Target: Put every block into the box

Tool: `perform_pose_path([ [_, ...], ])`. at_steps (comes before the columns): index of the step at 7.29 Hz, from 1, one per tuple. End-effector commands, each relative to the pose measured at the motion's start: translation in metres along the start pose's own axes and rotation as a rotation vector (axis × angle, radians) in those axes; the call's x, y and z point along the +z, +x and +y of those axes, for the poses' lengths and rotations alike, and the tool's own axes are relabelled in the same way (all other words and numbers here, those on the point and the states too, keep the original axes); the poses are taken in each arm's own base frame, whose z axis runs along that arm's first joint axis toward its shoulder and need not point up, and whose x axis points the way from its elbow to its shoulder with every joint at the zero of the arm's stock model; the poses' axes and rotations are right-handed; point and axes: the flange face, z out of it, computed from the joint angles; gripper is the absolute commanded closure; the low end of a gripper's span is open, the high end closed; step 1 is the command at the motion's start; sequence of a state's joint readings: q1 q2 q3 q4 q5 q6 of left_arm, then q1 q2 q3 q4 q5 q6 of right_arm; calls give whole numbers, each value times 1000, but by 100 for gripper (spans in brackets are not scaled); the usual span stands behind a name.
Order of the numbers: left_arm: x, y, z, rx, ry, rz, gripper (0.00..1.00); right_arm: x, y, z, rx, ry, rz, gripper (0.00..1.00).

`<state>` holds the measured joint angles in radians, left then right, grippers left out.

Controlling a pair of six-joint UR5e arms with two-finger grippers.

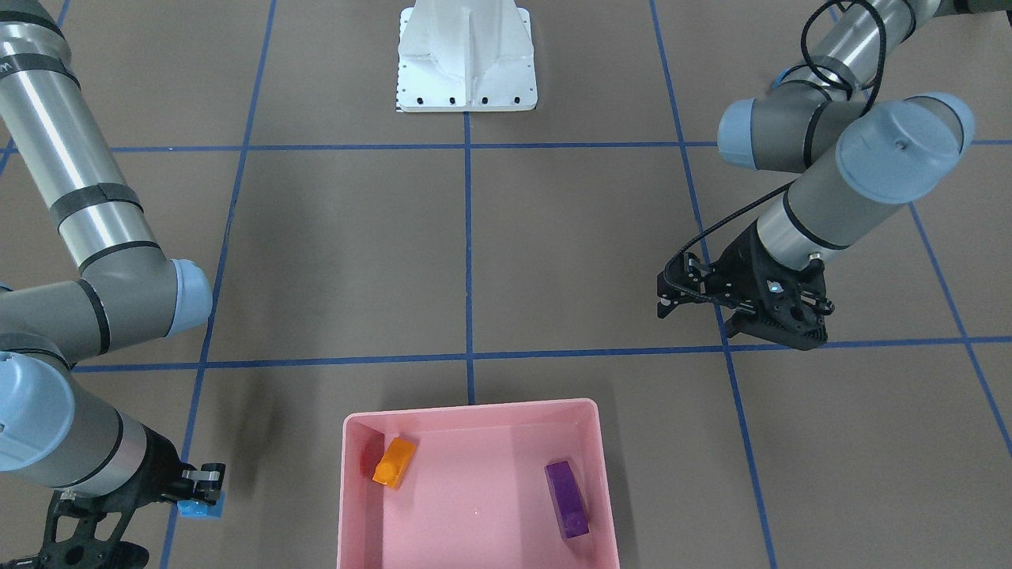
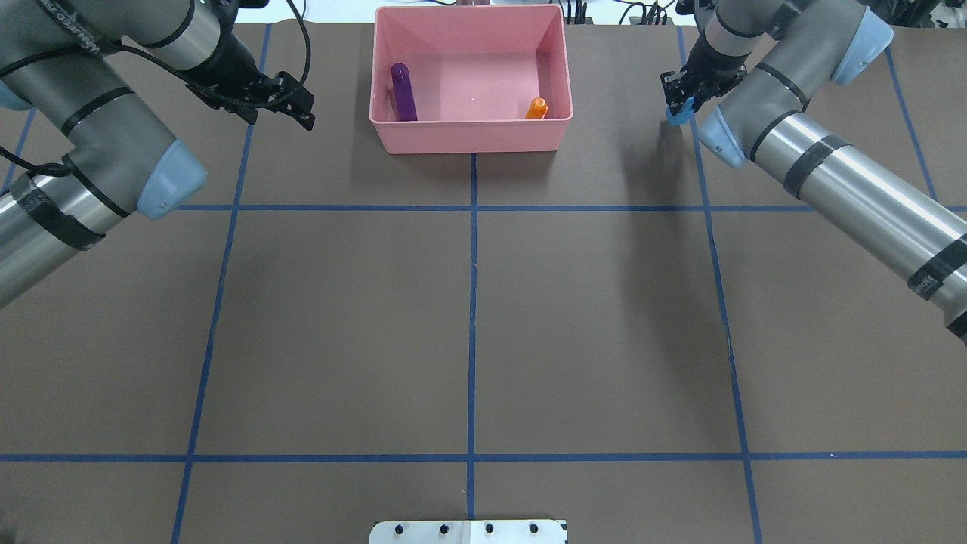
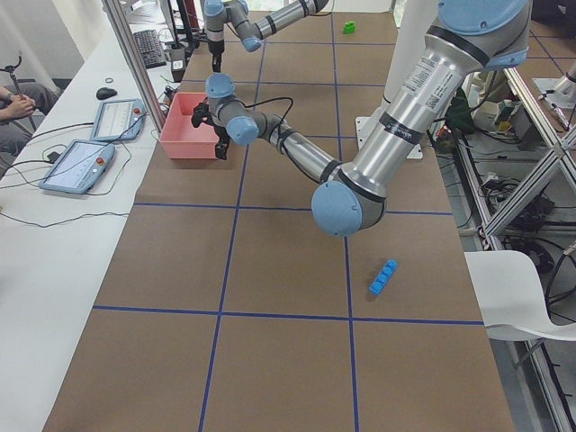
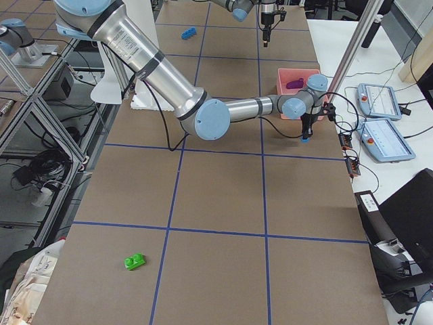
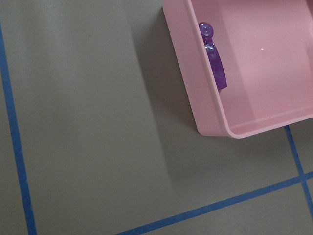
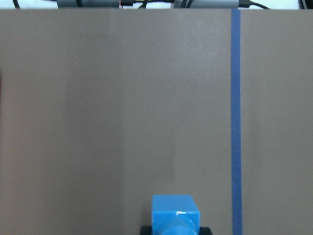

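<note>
One blue one-stud brick [image 1: 199,508], clamped in the right gripper [image 1: 204,496] jaws, should be carried clear above the pink box [image 1: 474,407] before release.

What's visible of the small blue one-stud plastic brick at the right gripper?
The small blue plastic brick is a glossy, bright-blue cube with one round stud on the side nearer the wrist camera. It is pinched in the right gripper, whose black tips show at its base in the wrist view. It is over bare brown table, beside a blue tape line, outside the pink plastic box, on the robot's right of it. It does not touch the table.
</note>
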<state>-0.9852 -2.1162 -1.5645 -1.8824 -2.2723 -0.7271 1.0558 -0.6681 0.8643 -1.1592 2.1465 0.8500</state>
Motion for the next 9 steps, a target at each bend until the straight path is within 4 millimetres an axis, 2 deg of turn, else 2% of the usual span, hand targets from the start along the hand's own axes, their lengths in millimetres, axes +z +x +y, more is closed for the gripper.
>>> perform_pose_path([
  [1,-7,-18,31,-1,-12,5,0,-68,-81,-24,244,8,-7,100],
  [2,-6,-18,31,1,-12,5,0,-92,-111,-28,316,6,-1,100],
  [3,-6,-18,31,-1,-11,4,0,-102,-134,-31,340,19,-4,100],
  [4,-6,-18,32,-1,-11,3,0,-90,-167,-23,294,46,6,100],
  [5,-5,-19,33,1,-12,2,0,-59,-195,-8,221,152,1,100],
  [6,-5,-19,33,-1,-12,2,0,-39,-197,-7,200,170,-6,100],
  [7,-4,-20,33,-2,-12,0,0,-33,-199,-3,184,171,-1,78],
  [8,-4,-20,33,-2,-12,0,0,-28,-204,2,143,178,9,14],
  [9,-4,-20,33,-2,-11,-1,0,-24,-202,4,142,168,11,2],
])
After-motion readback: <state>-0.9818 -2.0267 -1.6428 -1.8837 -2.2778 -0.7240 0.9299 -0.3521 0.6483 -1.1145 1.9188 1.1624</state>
